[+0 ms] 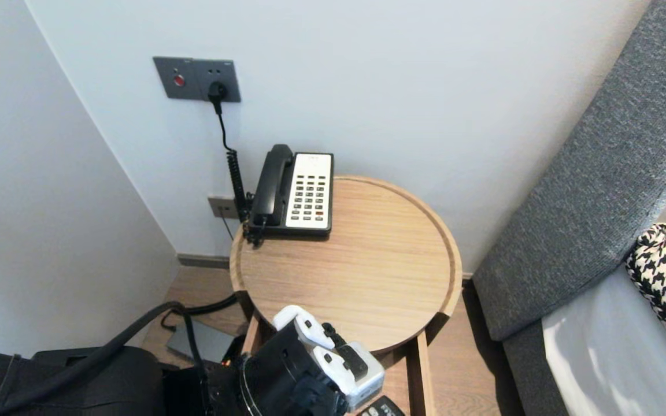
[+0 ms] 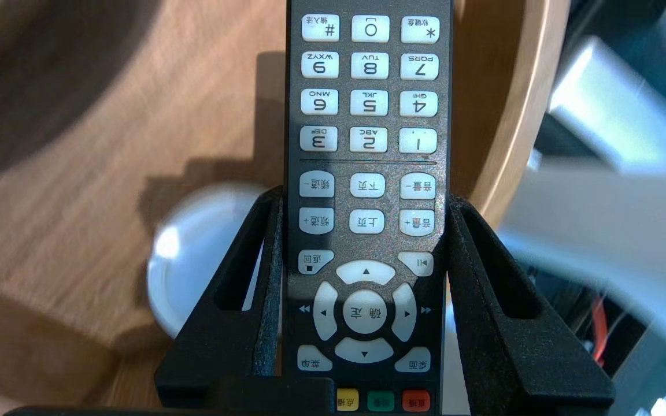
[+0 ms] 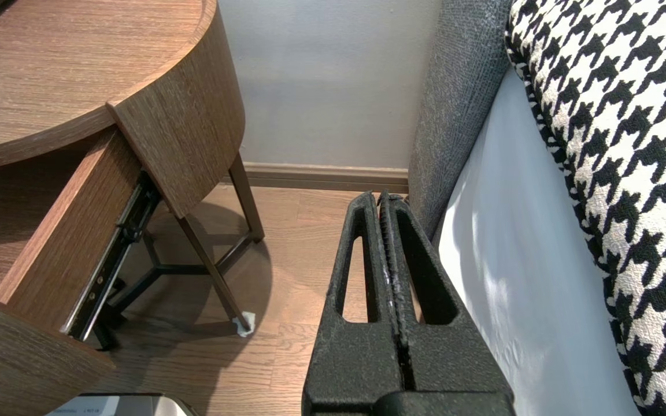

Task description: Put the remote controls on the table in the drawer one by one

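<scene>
Near the front edge of the round worktop (image 1: 367, 260), over the open drawer (image 1: 421, 370), a black remote (image 2: 367, 173) is held. It is pinched on its two long sides by the left fingers (image 2: 486, 300), with its buttons showing. A white round thing (image 2: 194, 260) is seen on the wood beneath it. A phone (image 1: 295, 190) is set at the back of the worktop. The right fingers (image 3: 356, 352) are pressed together, low down beside the bed (image 3: 512, 277).

The remote (image 2: 366, 173) is cut off at both ends; white disc (image 2: 194, 254) blurred.
</scene>
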